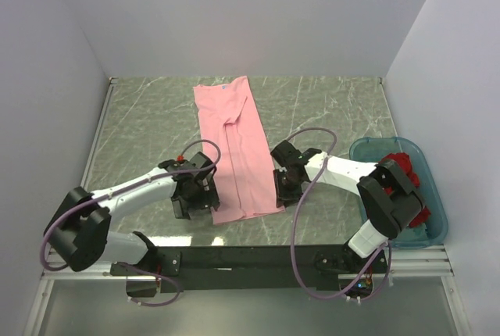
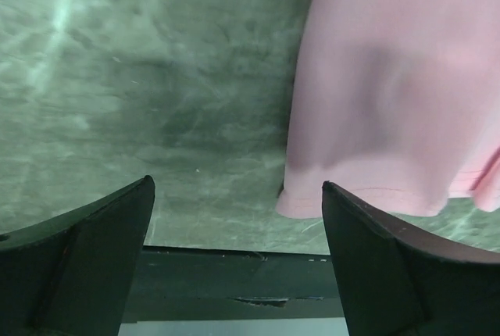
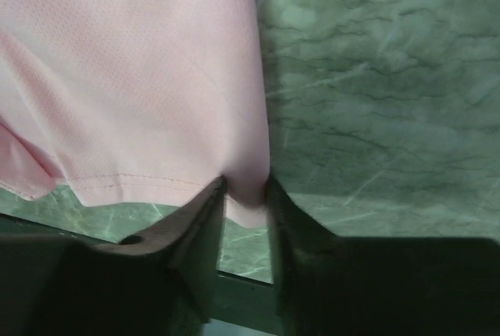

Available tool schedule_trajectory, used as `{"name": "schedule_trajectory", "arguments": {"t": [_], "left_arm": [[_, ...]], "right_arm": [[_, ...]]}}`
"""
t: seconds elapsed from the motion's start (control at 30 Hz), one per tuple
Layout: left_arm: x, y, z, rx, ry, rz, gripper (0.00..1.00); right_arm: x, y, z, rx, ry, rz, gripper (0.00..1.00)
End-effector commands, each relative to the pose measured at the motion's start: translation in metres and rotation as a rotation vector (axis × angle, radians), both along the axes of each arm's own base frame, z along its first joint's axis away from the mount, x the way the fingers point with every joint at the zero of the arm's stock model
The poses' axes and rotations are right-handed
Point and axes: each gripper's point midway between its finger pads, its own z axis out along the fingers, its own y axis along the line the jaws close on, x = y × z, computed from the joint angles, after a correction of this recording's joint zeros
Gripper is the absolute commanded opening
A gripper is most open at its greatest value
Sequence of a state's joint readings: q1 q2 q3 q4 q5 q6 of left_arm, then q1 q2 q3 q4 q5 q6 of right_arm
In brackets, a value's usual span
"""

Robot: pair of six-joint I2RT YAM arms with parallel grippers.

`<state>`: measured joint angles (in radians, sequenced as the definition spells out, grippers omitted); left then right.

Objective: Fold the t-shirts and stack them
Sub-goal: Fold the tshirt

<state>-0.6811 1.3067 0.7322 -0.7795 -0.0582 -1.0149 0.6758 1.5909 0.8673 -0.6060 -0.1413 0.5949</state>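
The light pink t-shirt (image 1: 234, 141) lies on the table as a long narrow strip, folded lengthwise, running from the back toward the near edge. My right gripper (image 1: 281, 191) is at its near right corner. In the right wrist view the gripper (image 3: 244, 184) is closing on that hem corner of the pink t-shirt (image 3: 141, 78). My left gripper (image 1: 195, 194) stands at the near left corner. Its jaws (image 2: 238, 195) are wide open, and the corner of the pink t-shirt (image 2: 391, 78) lies just inside the right finger. The bright red t-shirt (image 1: 405, 168) sits crumpled in a tub.
The teal translucent tub (image 1: 367, 150) stands at the table's right edge, beside the right arm. White walls enclose the green marbled table (image 1: 148, 125) at back and sides. A dark rail (image 1: 250, 258) runs along the near edge.
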Motion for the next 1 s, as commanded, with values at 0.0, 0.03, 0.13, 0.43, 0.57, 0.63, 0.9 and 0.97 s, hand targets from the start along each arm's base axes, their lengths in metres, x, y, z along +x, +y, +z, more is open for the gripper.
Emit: {"name": "schedule_trajectory", "arguments": {"t": [0.0,0.03,0.13,0.43,0.57,0.63,0.9,0.97], "left_arm": [[0.001,-0.023,0.009,-0.045,0.01,-0.036,0.93],[-0.001,-0.025,0.006,-0.038,0.026,-0.044,0.92],[-0.008,-0.032,0.005,-0.031,0.045,-0.073,0.87],[-0.01,-0.037,0.004,-0.016,0.049,-0.094,0.72],[-0.013,-0.039,-0.004,-0.008,0.07,-0.114,0.64],[-0.015,-0.04,-0.01,-0.006,0.088,-0.123,0.61],[-0.023,-0.046,-0.025,0.035,0.143,-0.168,0.35],[-0.026,-0.047,-0.029,0.044,0.156,-0.174,0.2]], "right_arm": [[-0.006,0.005,-0.008,-0.022,0.027,0.025,0.33],[-0.006,0.005,-0.006,-0.021,0.021,0.027,0.3],[-0.005,0.004,-0.004,-0.021,0.011,0.026,0.17],[-0.006,0.004,-0.003,-0.015,0.004,0.026,0.01],[-0.007,0.003,-0.003,-0.017,0.006,0.029,0.01],[-0.007,0.003,-0.003,-0.016,0.008,0.028,0.01],[-0.007,0.002,-0.003,-0.019,0.006,0.032,0.0],[-0.007,0.002,-0.002,-0.021,0.0,0.032,0.0]]}}
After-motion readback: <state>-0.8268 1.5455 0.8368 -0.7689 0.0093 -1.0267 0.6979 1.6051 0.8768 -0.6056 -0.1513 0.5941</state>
